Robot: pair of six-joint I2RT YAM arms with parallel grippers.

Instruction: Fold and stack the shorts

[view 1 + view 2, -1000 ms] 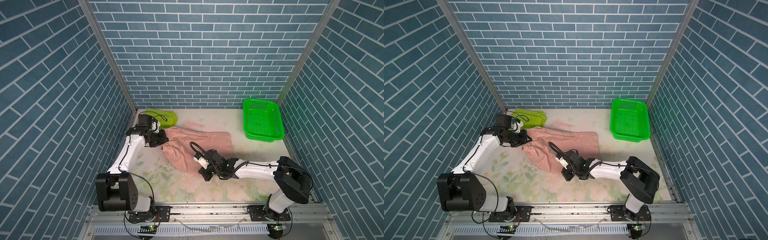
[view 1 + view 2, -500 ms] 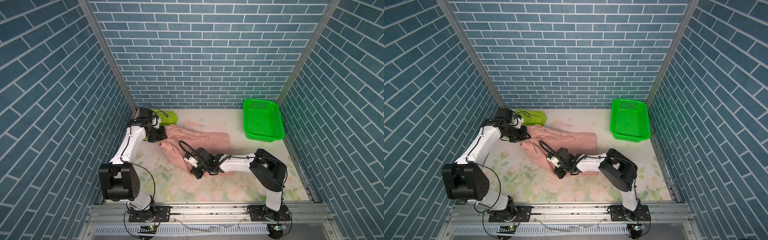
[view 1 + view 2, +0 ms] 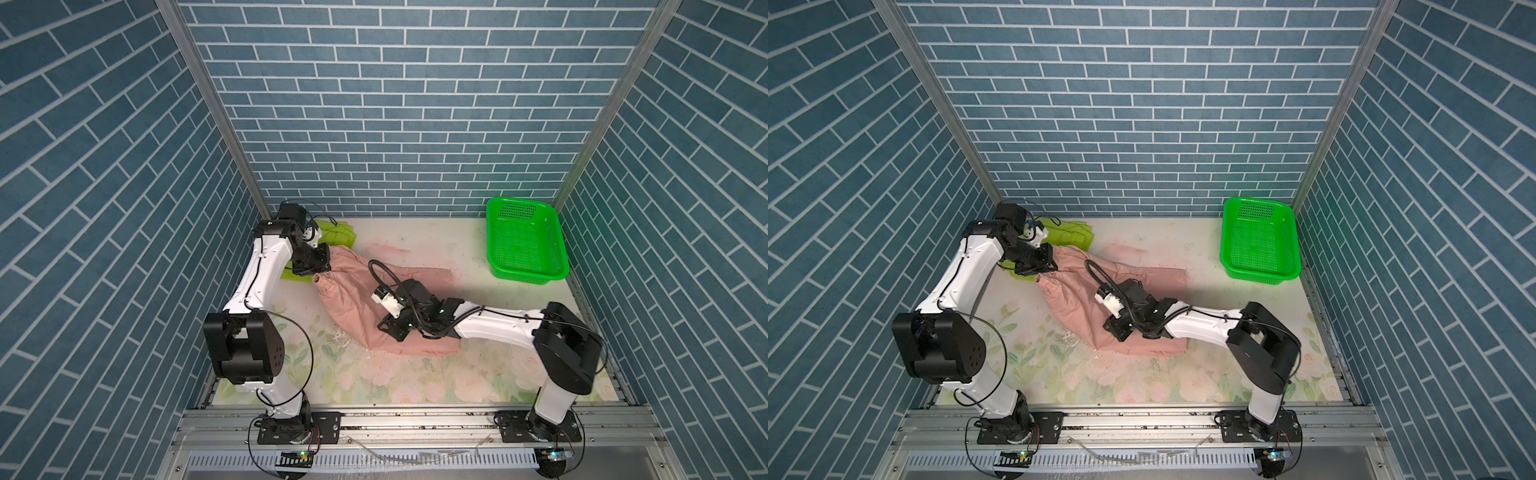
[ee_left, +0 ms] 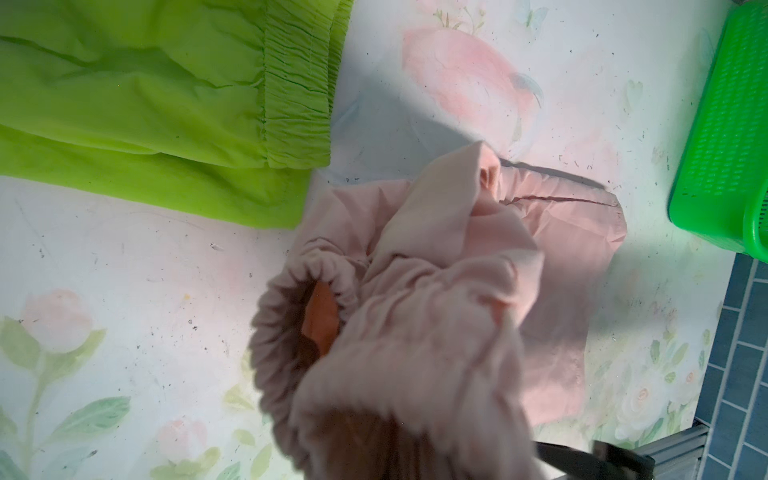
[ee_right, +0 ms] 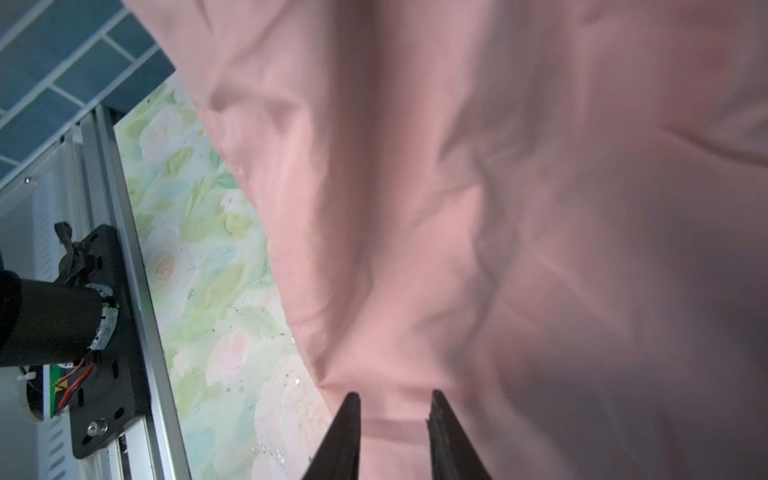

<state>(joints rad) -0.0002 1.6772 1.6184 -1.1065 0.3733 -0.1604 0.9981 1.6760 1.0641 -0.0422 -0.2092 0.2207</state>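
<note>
The dusty-pink shorts (image 3: 353, 299) lie crumpled across the middle of the floral table in both top views. My left gripper (image 3: 320, 274) is shut on their gathered waistband (image 4: 307, 270) at the back left and holds that end raised; in the left wrist view the pink fabric hides the jaws. My right gripper (image 5: 392, 399) is open low over the near edge of the pink shorts (image 5: 498, 208), its fingers apart with fabric lying beneath them. The lime-green shorts (image 3: 338, 237) lie folded at the back left corner, just behind the left gripper.
A bright green perforated plastic basket (image 3: 528, 279) stands at the back right by the wall. Blue brick walls close in three sides. A metal rail (image 3: 415, 415) with both arm bases runs along the front edge.
My right gripper moved left along the pink shorts' near edge and opened its jaws, letting the fabric go. The left gripper kept its grip on the waistband, nearly in place.
</note>
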